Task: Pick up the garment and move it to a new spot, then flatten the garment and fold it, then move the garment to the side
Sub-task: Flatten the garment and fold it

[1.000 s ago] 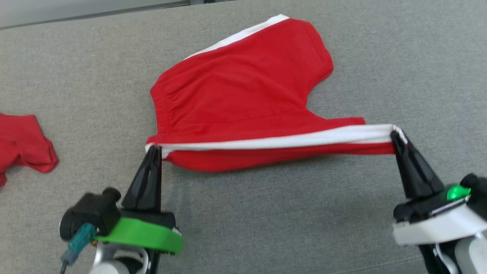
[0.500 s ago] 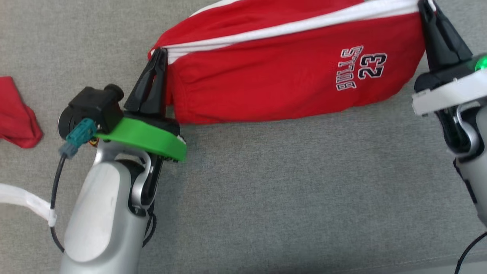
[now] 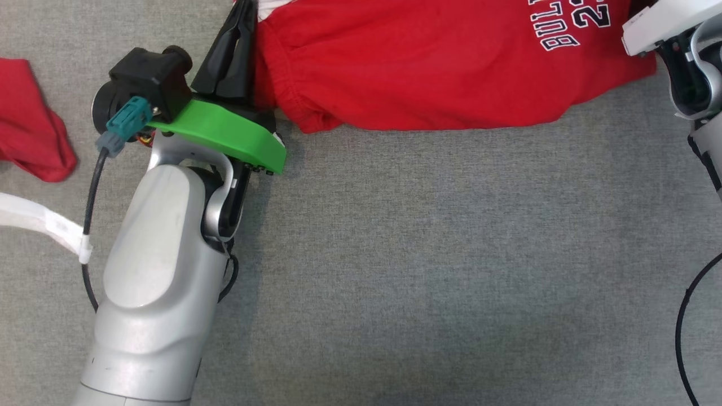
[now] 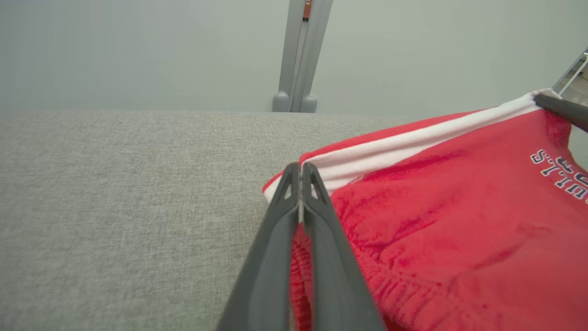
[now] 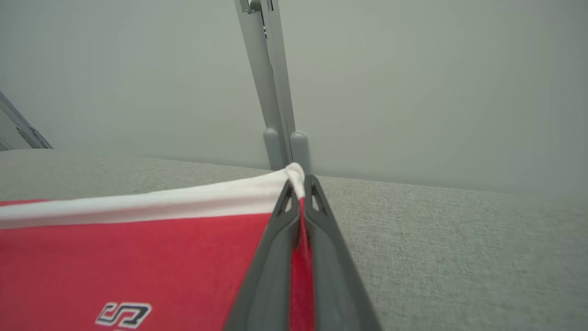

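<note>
Item 1: garment (image 3: pixel 428 67), red shorts with a white stripe (image 5: pixel 161 202) along one edge. I see it stretched between both grippers above the grey surface (image 3: pixel 423 254), at the top of the head view. That view's top edge cuts off its upper part. I cannot tell whether its lower hem touches the surface.

Item 2: left gripper (image 4: pixel 301 171). Its fingers are pressed together on the stripe's end beside the gathered waistband. In the head view its fingertips run off the top edge.

Item 3: right gripper (image 5: pixel 301 184). It is clamped on the stripe's other end. In the head view I see little more than its white wrist housing at the top right corner.

Item 4: second red cloth (image 3: pixel 28 121), cut off by the left edge and well apart from the garment.

Item 5: black cable (image 3: pixel 685 316), partly out of view at the right edge.

Changes: the head camera has shifted. A second ago the garment lay spread on the surface with only one leg lifted and no print visible. Half a second ago the print read sideways, with "23" complete.

Writing: lettering (image 3: pixel 569 22), dark with a white outline. I read "BULL" and a "2"; the rest is cut off.
</note>
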Motion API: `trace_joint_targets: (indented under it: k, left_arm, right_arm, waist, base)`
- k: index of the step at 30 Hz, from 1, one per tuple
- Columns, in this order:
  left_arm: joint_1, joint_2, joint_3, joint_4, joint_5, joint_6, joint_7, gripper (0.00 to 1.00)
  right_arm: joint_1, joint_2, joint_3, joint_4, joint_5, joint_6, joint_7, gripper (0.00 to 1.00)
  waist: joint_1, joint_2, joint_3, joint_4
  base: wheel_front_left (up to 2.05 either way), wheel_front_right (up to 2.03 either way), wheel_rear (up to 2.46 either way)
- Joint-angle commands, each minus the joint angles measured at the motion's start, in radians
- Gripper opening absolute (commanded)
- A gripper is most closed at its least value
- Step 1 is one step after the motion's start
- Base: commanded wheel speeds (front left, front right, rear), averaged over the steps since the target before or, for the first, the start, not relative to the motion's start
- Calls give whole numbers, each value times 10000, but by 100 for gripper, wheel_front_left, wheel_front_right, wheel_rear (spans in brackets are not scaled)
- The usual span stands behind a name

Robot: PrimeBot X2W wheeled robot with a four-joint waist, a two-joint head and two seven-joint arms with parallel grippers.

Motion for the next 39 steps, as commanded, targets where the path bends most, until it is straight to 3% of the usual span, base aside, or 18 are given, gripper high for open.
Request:
trace_joint_targets:
  k: [1,2,3,4,5,8,11,17,23,32,39]
  left_arm:
    - [-209,28,-107,202,-2,-78,-14,0]
    - [-300,25,-204,344,72,-121,-31,0]
    - [-349,28,-241,441,111,-122,-114,25]
    - [-352,32,-305,582,153,-131,-152,60]
    - [-339,26,-352,662,171,-125,-217,100]
    - [-191,11,-404,811,191,-52,-506,100]
    - [53,14,-354,753,279,158,-1014,100]
    - [767,144,242,-179,594,846,-1712,100]
    - [1526,450,805,-1354,1048,1287,-1753,100]
    - [2823,772,1159,-2079,1394,1683,-1757,100]
    - [3932,785,1156,-2145,1301,1866,-1725,100]
  right_arm:
    - [-216,34,181,273,96,-21,-98,0]
    - [-336,52,375,455,124,-20,-127,0]
    - [-444,65,481,569,139,-20,-162,25]
    - [-545,92,551,717,167,-20,-226,77]
    - [-575,116,605,772,134,-20,-281,100]
    - [-504,154,660,721,-220,-20,-350,100]
    - [48,259,-33,-27,-937,-20,-342,100]
    - [2329,1014,-2098,-2415,-2301,-18,-343,100]
    - [4235,1709,-3134,-4249,-2928,-18,-344,100]
    - [6590,2271,-3751,-5885,-3458,-17,-345,100]
    - [7946,2469,-3722,-6392,-3587,-18,-345,100]
  waist:
    - [0,0,114,119]
    - [0,0,114,125]
    - [0,0,112,127]
    - [0,0,98,122]
    - [0,0,75,114]
    - [0,0,-57,43]
    - [0,0,-236,-77]
    - [0,0,-889,-495]
    - [0,0,-1410,-932]
    - [0,0,-2103,-1402]
    - [0,0,-2637,-1573]
  base:
    - [0,0,0]
    - [0,0,0]
    - [0,0,0]
    - [0,0,0]
    - [0,0,0]
    - [0,0,0]
    - [0,0,0]
    - [0,0,0]
    - [0,0,0]
    - [0,0,0]
    - [0,0,0]
